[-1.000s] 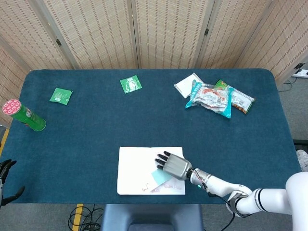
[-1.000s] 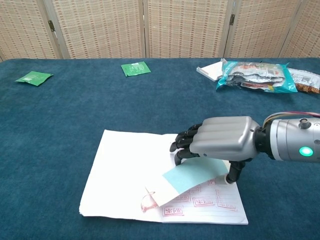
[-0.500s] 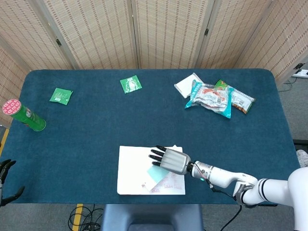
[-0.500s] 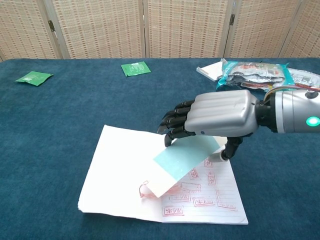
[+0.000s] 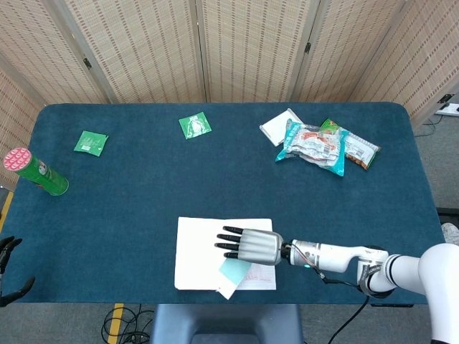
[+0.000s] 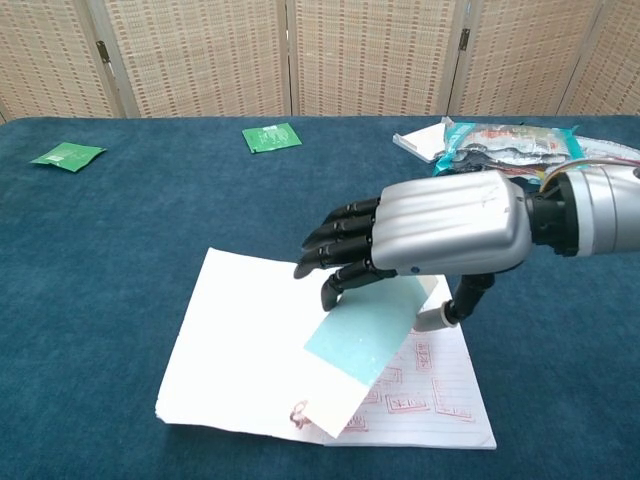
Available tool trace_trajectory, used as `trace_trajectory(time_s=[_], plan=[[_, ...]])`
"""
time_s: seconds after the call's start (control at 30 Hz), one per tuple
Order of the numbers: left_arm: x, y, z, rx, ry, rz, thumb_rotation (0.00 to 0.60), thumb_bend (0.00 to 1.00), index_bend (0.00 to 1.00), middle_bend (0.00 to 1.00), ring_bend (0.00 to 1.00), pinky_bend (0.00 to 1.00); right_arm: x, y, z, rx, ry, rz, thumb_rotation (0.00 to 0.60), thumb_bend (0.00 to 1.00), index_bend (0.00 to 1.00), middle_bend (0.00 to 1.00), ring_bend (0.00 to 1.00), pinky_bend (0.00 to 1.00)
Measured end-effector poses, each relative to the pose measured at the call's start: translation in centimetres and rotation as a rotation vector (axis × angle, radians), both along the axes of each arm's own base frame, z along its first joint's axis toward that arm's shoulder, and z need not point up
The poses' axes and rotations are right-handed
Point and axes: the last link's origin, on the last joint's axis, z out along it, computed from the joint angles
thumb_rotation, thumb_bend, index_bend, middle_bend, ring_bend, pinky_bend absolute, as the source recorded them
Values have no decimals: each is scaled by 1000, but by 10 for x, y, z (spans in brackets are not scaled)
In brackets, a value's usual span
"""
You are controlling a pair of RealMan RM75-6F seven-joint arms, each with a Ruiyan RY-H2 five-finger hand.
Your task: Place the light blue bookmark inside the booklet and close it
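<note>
The white booklet (image 5: 199, 252) (image 6: 240, 335) lies open and flat near the table's front edge; its right page (image 6: 432, 395) is lined and carries red stamps. My right hand (image 5: 251, 246) (image 6: 440, 238) hovers over the booklet's middle, palm down, fingers stretched to the left. It holds the light blue bookmark (image 5: 232, 272) (image 6: 368, 328) by its upper end, between thumb and fingers. The bookmark slants down to the front left, and its white tip with a red string (image 6: 299, 411) reaches the booklet's front edge. Only the dark fingertips of my left hand (image 5: 8, 247) show, spread, at the lower left edge of the head view.
Two green packets (image 5: 90, 142) (image 5: 194, 125) lie at the back left and back middle. A green can with a red lid (image 5: 37, 173) lies at the far left. Snack bags (image 5: 324, 146) (image 6: 512, 150) and a white pack (image 5: 276, 126) are piled at the back right.
My right hand has risen and moved left over the booklet, carrying the bookmark with it. The bookmark's lower tip has swung toward the booklet's front edge. The left hand has not moved.
</note>
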Motion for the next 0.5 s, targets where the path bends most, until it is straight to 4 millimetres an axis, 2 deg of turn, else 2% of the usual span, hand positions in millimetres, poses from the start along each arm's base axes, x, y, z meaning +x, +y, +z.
trace_trajectory(time_s=[0.23, 0.5], plan=[[5, 2, -1, -5, 5, -10, 600, 269, 191, 163, 152, 202, -6, 3, 2, 44, 0, 100, 600, 247, 268, 86, 0, 84], [8, 3, -1, -8, 9, -12, 600, 269, 191, 163, 152, 202, -10, -10, 4, 50, 4, 221, 600, 247, 268, 86, 0, 72]])
